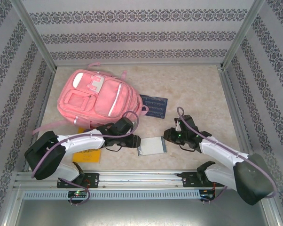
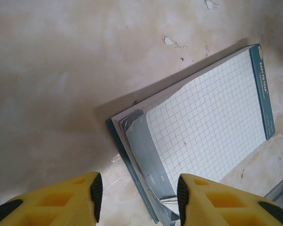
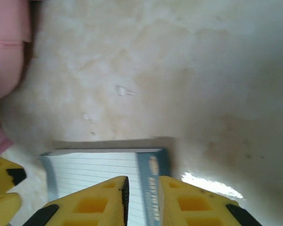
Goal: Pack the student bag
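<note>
The pink student bag lies flat at the back left of the table, front pockets up; its edge shows in the right wrist view. A notepad with a teal binding strip lies between the arms. My left gripper is open at the pad's left end, its jaws straddling the curled corner of the gridded pad. My right gripper hovers over the pad's right end. Its jaws stand a narrow gap apart above the teal strip, gripping nothing.
A dark blue patterned booklet lies beside the bag's right edge. An orange flat item sits under the left arm. Patterned walls enclose the table on three sides, and a metal rail runs along the front.
</note>
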